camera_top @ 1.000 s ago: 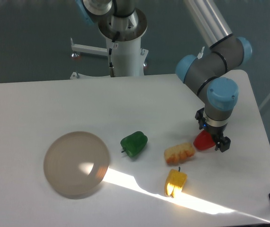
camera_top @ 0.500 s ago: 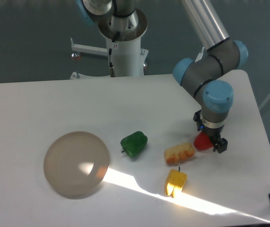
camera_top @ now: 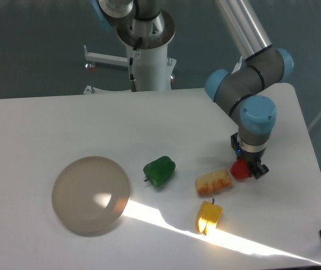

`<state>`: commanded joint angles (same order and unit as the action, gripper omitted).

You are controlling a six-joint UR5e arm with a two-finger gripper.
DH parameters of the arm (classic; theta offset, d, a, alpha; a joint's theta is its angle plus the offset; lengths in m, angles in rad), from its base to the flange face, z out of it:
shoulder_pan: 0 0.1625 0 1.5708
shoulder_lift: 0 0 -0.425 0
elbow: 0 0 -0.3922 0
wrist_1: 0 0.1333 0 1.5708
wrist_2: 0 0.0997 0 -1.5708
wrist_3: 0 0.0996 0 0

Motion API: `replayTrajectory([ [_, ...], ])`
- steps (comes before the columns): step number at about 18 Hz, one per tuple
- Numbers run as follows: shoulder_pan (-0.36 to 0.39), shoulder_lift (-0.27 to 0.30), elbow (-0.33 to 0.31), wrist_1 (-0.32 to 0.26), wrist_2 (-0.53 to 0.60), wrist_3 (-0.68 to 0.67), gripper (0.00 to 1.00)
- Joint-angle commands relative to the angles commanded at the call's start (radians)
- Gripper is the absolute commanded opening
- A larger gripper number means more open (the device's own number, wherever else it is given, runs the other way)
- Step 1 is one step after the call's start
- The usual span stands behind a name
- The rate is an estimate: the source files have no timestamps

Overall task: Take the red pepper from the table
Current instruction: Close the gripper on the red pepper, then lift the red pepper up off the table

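The red pepper (camera_top: 239, 169) is small and glossy, and sits at the right of the white table (camera_top: 48, 124), just right of an orange-yellow toy. My gripper (camera_top: 246, 167) points straight down over it. Its dark fingers (camera_top: 260, 169) press against the pepper's sides, so it is shut on the pepper. The gripper body hides the pepper's upper part. I cannot tell whether the pepper still touches the table.
A green pepper (camera_top: 160, 170) lies mid-table. An orange-yellow lumpy toy (camera_top: 213, 182) sits right next to the red pepper, with a yellow pepper (camera_top: 209, 216) in front of it. A round translucent grey disc (camera_top: 91, 194) lies at the left. The arm's base column (camera_top: 147, 50) stands at the back.
The gripper has shifted slightly left and its fingers have drawn in around the red pepper. Less of the pepper shows now. The other toys have not moved.
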<state>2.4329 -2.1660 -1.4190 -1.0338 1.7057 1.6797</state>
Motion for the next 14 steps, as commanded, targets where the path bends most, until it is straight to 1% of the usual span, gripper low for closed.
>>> replayTrajectory([
  [1, 0.003, 0.003, 0.014, -0.002, 0.005, 0.002, 0.52],
  [2, 0.003, 0.003, 0.044, -0.040, 0.005, 0.002, 0.52],
  [4, 0.003, -0.003, 0.136, -0.142, -0.004, 0.002, 0.52],
  [5, 0.003, -0.008, 0.165, -0.167, -0.006, 0.002, 0.52],
  [8, 0.003, -0.015, 0.212, -0.193, -0.030, 0.000, 0.52],
  [11, 0.002, -0.024, 0.232, -0.196, -0.041, -0.008, 0.52],
  [14, -0.005, -0.032, 0.235, -0.196, -0.043, -0.017, 0.52],
])
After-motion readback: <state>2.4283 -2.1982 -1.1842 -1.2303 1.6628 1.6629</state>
